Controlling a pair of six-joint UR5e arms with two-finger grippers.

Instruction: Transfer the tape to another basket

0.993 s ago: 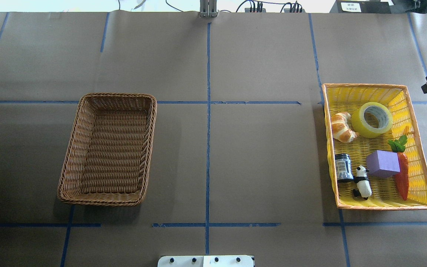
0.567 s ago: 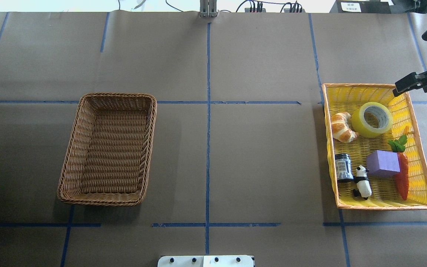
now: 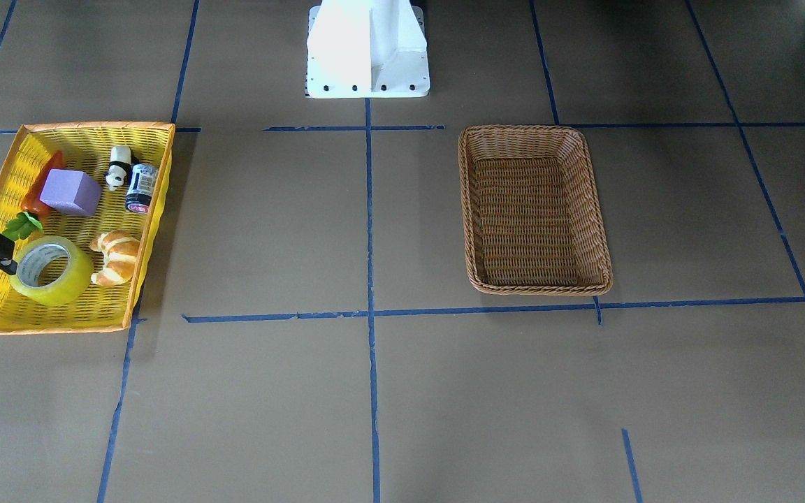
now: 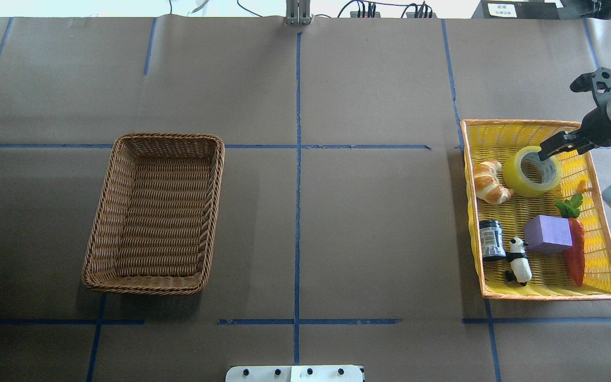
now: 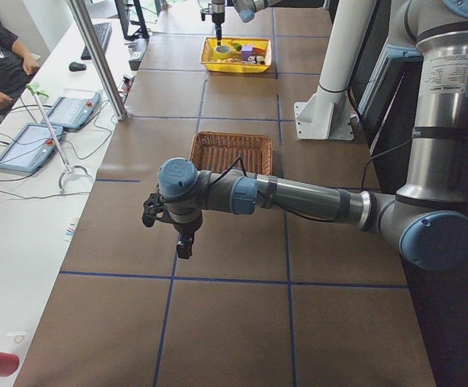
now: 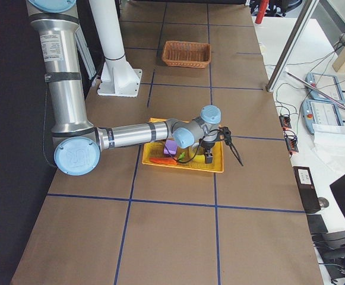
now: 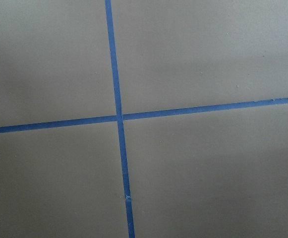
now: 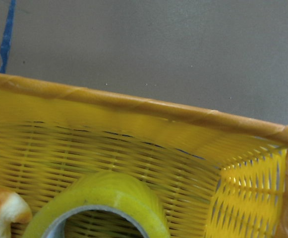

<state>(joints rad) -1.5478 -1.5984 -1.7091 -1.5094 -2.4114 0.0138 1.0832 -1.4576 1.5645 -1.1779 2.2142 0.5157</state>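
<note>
Tape (image 4: 532, 171) just below right tool (image 4: 545, 152); tip over roll's rim and core hole, probably lining up rim pinch; jaw gap unreadable. Glossy translucent yellow-green roll, grey core, hole-up in yellow plastic-weave basket (image 4: 602, 249) beside croissant (image 4: 490, 183). Brown wicker basket (image 4: 108, 212) well apart across worktop (image 4: 369, 223). Left tool (image 5: 184, 248) hovering over worktop, state unclear.

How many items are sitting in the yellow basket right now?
6: tape and croissant at the far end, purple block and carrot mid-right, dark jar and panda at the near left. Smaller things may be hidden behind them.
</note>
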